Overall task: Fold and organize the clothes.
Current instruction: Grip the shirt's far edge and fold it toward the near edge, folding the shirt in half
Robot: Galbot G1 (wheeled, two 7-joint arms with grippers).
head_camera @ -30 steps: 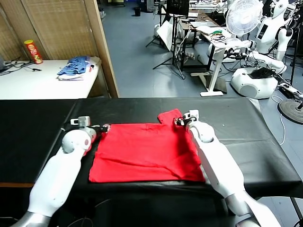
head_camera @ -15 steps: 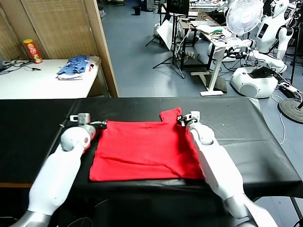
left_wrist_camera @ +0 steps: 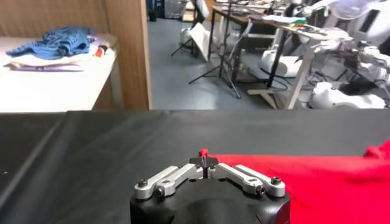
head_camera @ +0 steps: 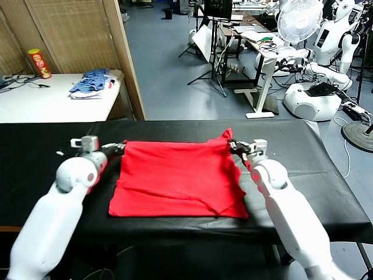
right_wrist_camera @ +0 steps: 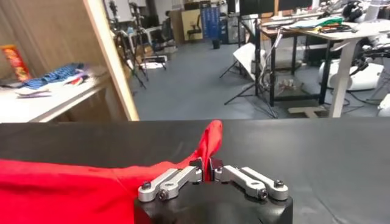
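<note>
While both arms reach over the near edge of the black-covered table (head_camera: pixel 303 151), the red T-shirt (head_camera: pixel 175 178) lies spread at its centre, plain side up. Left gripper (head_camera: pixel 118 147), at the shirt's 10 o'clock corner, is pinched closed on a sliver of red cloth; the left wrist view shows a red scrap (left_wrist_camera: pixel 204 153) between the closed fingertips. Right gripper (head_camera: pixel 236 147), at the 2 o'clock corner, is clamped on that corner, which rises in a small peak (right_wrist_camera: pixel 210 140). Far hem runs roughly straight between the two grippers; the near hem stops just short of the table's front edge. Bare black cover extends toward 9 o'clock, 3 o'clock and 12 o'clock of the shirt. Right side edge is rumpled and clear of the right forearm (head_camera: pixel 285 201). At 11 o'clock, well apart, a white side table (head_camera: pixel 52 105) carries a blue-and-white fabric pile (head_camera: pixel 92 83) and a red snack canister (head_camera: pixel 41 63). Any print on the shirt is not visible.
</note>
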